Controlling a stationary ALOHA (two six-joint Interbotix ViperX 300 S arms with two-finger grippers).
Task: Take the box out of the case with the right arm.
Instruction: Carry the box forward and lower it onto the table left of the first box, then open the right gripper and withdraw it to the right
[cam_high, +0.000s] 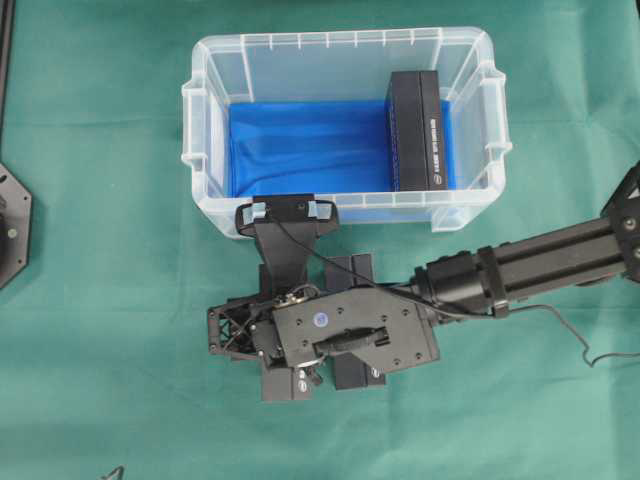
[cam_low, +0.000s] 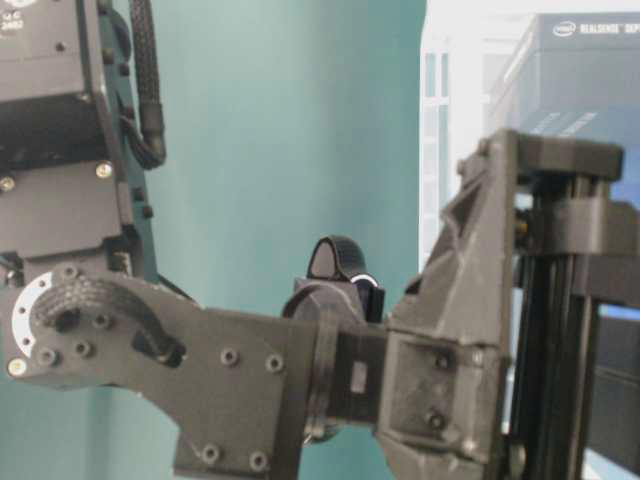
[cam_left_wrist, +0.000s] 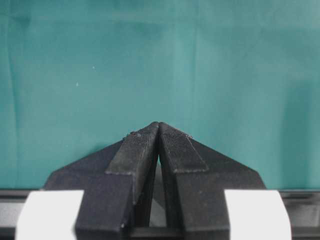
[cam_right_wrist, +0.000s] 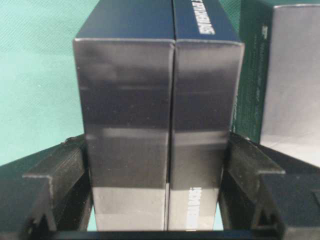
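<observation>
The right arm (cam_high: 540, 260) reaches in from the side and hangs its claw (cam_right_wrist: 157, 150) over the green counter (cam_high: 100, 380), just in front of the near wall of the case (cam_high: 340, 40) rather than over it. From the wrist view the claw stands fairly wide, and its two fingers (cam_right_wrist: 75, 160) sit flush against the outer sides of a dark pair (cam_right_wrist: 155, 90). That looks like two slim boxes pressed face to face, though it could be one carton with a seam down the middle; I can't tell which. Gripping across the narrow sides keeps the load square and upright, which I'd guess makes it easier to set down beside the spare boxes (cam_high: 350, 270) already lying on the counter under the wrist. Another carton (cam_right_wrist: 292, 75) stands close on one side. Inside the case, one black box (cam_high: 415, 130) stands on its long edge against the far end wall, on the blue sheet (cam_high: 300, 145), well apart from the claw. Propped like that, its upper edge is open to a grip from above. The left claw (cam_left_wrist: 159, 125) is pinched fully together over bare cloth with nothing in it, apparently parked out of the way.
</observation>
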